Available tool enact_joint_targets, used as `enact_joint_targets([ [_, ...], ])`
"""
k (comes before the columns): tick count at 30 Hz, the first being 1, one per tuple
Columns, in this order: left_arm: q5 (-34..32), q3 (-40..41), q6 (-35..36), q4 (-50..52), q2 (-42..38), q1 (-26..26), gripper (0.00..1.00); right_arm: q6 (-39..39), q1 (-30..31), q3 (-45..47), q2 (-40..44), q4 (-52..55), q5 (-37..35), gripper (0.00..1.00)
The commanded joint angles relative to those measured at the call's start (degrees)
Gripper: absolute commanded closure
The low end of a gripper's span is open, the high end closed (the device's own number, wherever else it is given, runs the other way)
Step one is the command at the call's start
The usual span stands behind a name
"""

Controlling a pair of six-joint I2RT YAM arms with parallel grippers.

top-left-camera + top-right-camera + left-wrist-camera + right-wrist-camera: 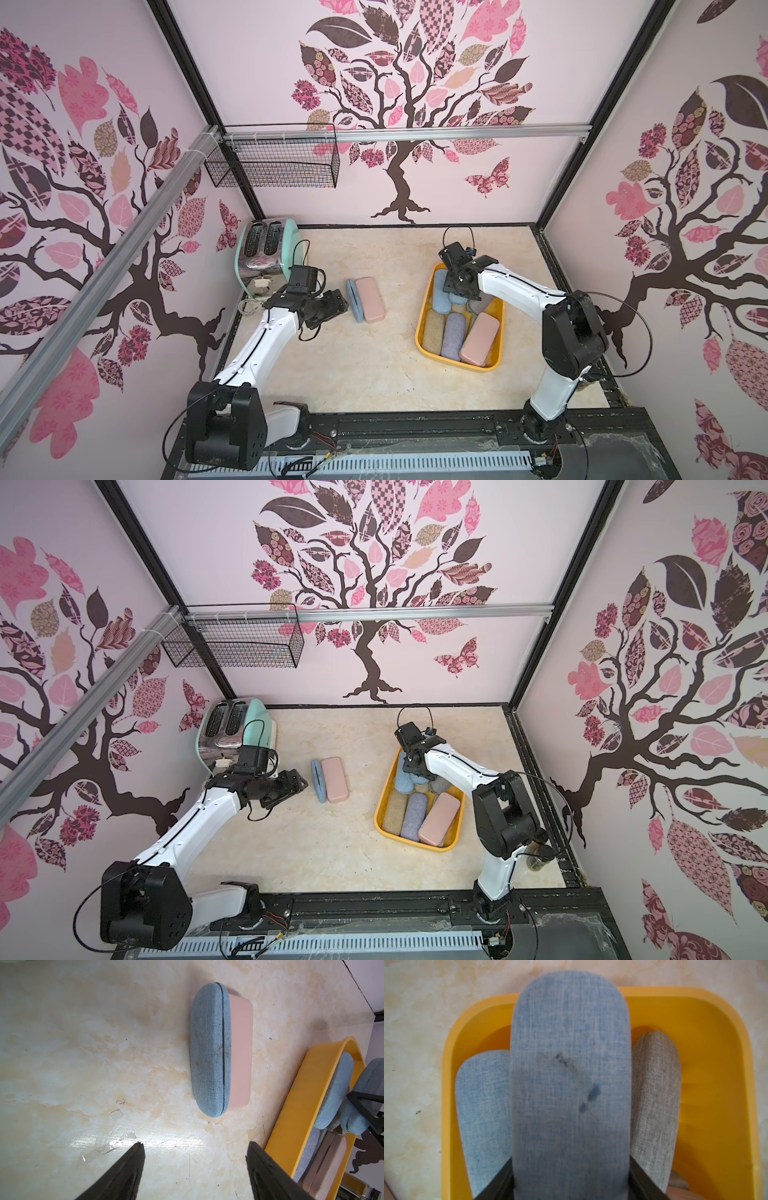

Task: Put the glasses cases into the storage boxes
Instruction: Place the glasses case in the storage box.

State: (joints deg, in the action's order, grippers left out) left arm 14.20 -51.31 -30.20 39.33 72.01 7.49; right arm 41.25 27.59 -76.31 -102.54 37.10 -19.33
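A blue fabric glasses case (353, 300) (209, 1049) stands on its edge on the table, against a pink case (369, 300) (241, 1053). My left gripper (343, 306) (194, 1145) is open just left of them, with nothing between its fingers. The yellow-orange storage box (424, 311) (716, 1064) holds tan (434, 336), lavender (455, 336), pink (480, 338), blue (483, 1105) and grey (654, 1095) cases. Over the box's far end my right gripper (571, 1167) is shut on another blue case (571, 1064), which lies lengthwise above the two beneath it.
A mint toaster (266, 257) stands at the back left, close behind my left arm. A black wire basket (274, 162) hangs from the rail on the back wall. A small jar (538, 856) sits by the right wall.
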Motion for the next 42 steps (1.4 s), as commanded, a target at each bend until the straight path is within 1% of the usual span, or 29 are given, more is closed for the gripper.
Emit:
enact_joint_targets([
  [1, -0.7, -0.2, 0.6, 0.4, 0.4, 0.4, 0.20, 0.3, -0.9, -1.0, -2.1, 0.0, -0.8, 0.29],
  [2, -0.6, -0.2, 0.7, 0.4, 0.5, 0.6, 0.20, 0.0, -1.0, -1.3, -2.2, 0.2, -1.0, 0.25],
  [4, -0.9, -0.4, 0.8, 0.7, 0.6, 0.8, 0.20, -0.5, -1.0, -1.7, -2.0, 0.1, -1.0, 0.21],
  [7, -2.1, -0.4, 0.9, 0.9, 0.4, 1.5, 0.20, -1.5, -1.0, -2.5, -0.8, 0.2, -0.8, 0.20],
  [12, -2.6, -0.9, 1.2, 1.1, 1.1, 1.6, 0.20, -2.8, -0.9, -5.6, 1.9, 3.7, -0.5, 0.20],
  [15, -3.2, -1.0, 1.2, 1.1, 1.6, 1.7, 0.19, -3.2, -0.5, -5.5, 5.5, 4.9, -0.4, 0.21],
  [18, -3.3, -2.1, 1.1, 1.5, 3.1, 1.7, 0.19, -3.4, -0.2, -3.4, 10.3, 5.1, 0.3, 0.22],
  [23, -4.8, -7.0, 0.7, 2.7, 5.1, 2.3, 0.20, -3.9, 0.9, 3.4, 19.6, 2.6, 3.6, 0.27],
  [27, -7.3, -16.0, 1.2, 6.1, 9.1, 4.5, 0.25, -3.9, 1.6, 10.0, 26.7, -0.8, 7.3, 0.29],
  [31, -11.6, -21.8, 1.8, 8.0, 15.5, 7.6, 0.27, -3.6, 2.1, 13.7, 30.9, -1.5, 9.8, 0.31],
  [36, -16.6, -26.8, 3.5, 10.3, 25.1, 12.1, 0.23, -3.8, 2.2, 14.9, 33.1, -1.8, 11.2, 0.31],
  [39, -19.2, -29.5, 2.8, 12.2, 30.0, 12.4, 0.23, -3.8, 2.2, 15.0, 33.4, -1.6, 11.4, 0.31],
  [42, -19.8, -30.7, 2.0, 11.7, 31.9, 12.5, 0.24, -3.9, 2.2, 15.3, 33.7, -1.6, 11.4, 0.31],
])
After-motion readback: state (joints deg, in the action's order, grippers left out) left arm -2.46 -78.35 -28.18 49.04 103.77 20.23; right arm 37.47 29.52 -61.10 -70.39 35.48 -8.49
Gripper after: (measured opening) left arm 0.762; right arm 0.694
